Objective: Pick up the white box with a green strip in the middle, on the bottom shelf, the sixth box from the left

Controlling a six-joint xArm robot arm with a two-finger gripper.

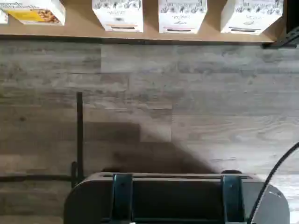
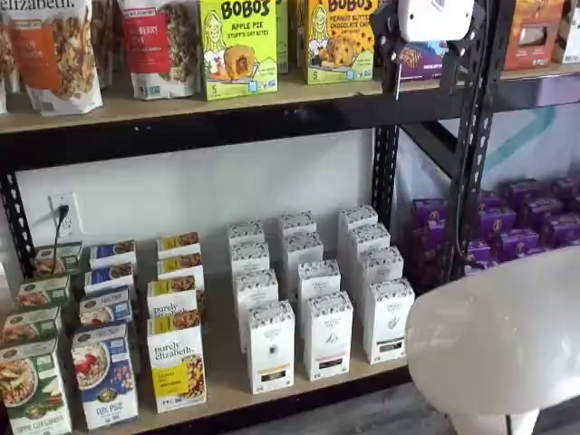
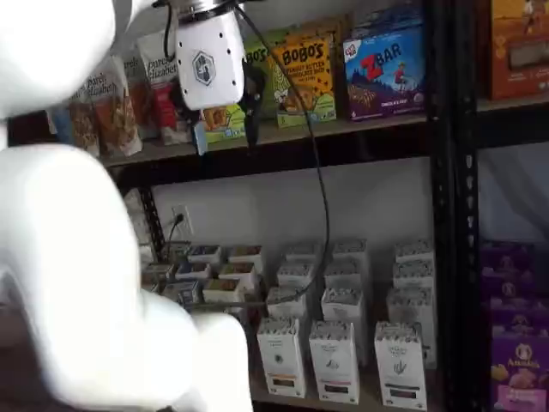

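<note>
The white box (image 2: 388, 319) is a tall narrow carton with a speckled top and a dark band low on its face. It stands at the front of the rightmost white column on the bottom shelf (image 2: 227, 381), and also shows in a shelf view (image 3: 401, 365). In the wrist view it (image 1: 252, 16) stands at the shelf's front edge (image 1: 79, 30), beyond the grey plank floor. My gripper (image 3: 225, 120) hangs high up, level with the upper shelf and far above the box. Its white body shows in both shelf views (image 2: 426, 18). The fingers are dark and unclear, with no box in them.
Two more white columns (image 2: 270, 344) (image 2: 328, 335) stand left of the target, then granola boxes (image 2: 177, 362). A black upright (image 2: 471, 136) and purple boxes (image 2: 517, 227) are to the right. White arm segments (image 2: 498, 344) (image 3: 77, 275) fill the foregrounds. Snack boxes (image 2: 237, 45) line the upper shelf.
</note>
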